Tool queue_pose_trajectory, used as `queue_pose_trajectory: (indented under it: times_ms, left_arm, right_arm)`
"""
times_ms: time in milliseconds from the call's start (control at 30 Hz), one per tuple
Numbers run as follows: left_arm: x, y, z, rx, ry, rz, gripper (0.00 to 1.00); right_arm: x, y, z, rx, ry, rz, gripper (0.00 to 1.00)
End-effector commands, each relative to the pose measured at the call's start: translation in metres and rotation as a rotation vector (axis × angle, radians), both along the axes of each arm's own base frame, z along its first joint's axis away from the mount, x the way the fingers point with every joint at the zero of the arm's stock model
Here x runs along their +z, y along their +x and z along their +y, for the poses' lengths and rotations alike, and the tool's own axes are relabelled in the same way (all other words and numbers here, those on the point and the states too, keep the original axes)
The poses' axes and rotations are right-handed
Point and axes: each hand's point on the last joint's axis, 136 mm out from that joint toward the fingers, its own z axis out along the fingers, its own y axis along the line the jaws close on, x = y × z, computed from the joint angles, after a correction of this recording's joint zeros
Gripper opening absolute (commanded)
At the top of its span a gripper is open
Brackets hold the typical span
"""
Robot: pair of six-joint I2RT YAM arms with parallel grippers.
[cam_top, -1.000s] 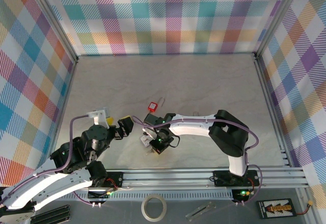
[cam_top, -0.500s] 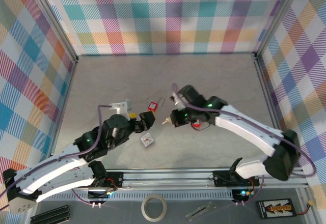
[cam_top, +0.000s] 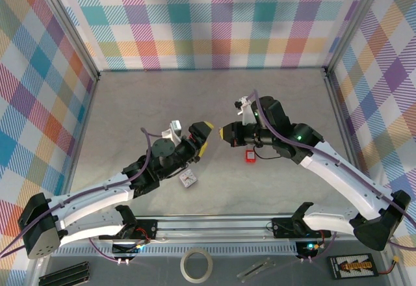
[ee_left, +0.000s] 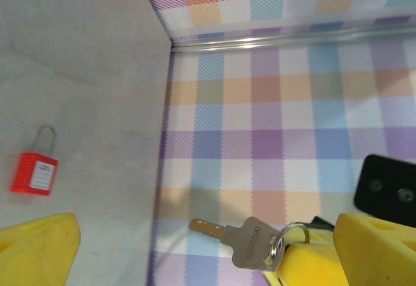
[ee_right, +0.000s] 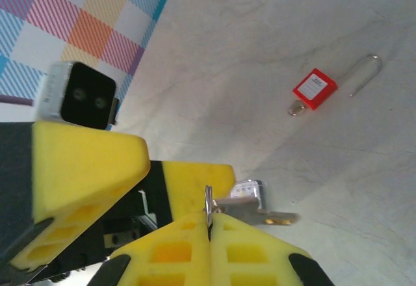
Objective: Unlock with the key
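Three things can go wrong from here, and each one comes from how loosely everything is held. Your right gripper (ee_right: 209, 224) has its yellow foam fingers pressed together on the small silver metal key (ee_right: 250, 201). The pinch looks to sit right at the ring end, though, with the head and blade hanging free beyond the fingertips. If that is so, the key can swivel or droop as you move, and the blade will not line up with the keyway. Your left gripper (cam_top: 198, 140) stands with its fingers wide apart, holding nothing. In its own wrist view the key blade pokes into the gap between them. If you close there for a handover, you risk clamping the blade itself, which leaves nothing exposed to insert. The two sets of fingers are also very near each other, so a small misjudgement bumps them together and could knock the key loose. Finally, the small red padlock (cam_top: 249, 156) with its thin wire shackle lies flat on the grey marbled table (cam_top: 143, 104). It is just beside and below the right gripper, and nothing touches or steadies it. Push the key at it like that and it will probably slide or spin away, so pin the body first.
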Motion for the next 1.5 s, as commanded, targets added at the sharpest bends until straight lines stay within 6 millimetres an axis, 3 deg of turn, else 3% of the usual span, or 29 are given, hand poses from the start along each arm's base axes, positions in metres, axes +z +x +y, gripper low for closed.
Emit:
queue_pose_trajectory:
  times_ms: [0,233,433,600,767,1467]
  left_arm:
    - [0.019,0.003,-0.01,-0.023,-0.226,0.043,0.98]
    - [0.013,0.012,-0.034,-0.065,-0.408,0.1,0.93]
    - [0.023,0.018,-0.025,-0.022,-0.461,0.07,0.88]
    - [0.032,0.019,-0.029,-0.037,-0.491,0.043,0.75]
    - [0.024,0.02,-0.026,-0.027,-0.47,0.046,0.58]
    - [0.008,0.022,-0.009,0.027,-0.362,0.047,0.29]
  right_arm:
    - [0.017,0.0,0.012,0.016,0.12,-0.001,0.0]
    - [0.02,0.0,0.024,0.032,0.197,0.028,0.0]
    - [0.004,-0.006,0.023,0.018,0.23,0.078,0.0]
    - [-0.005,-0.008,0.02,0.003,0.234,0.086,0.0]
    - [-0.007,-0.011,0.012,-0.01,0.217,0.082,0.0]
    - [-0.021,-0.016,0.001,-0.033,0.181,0.088,0.0]
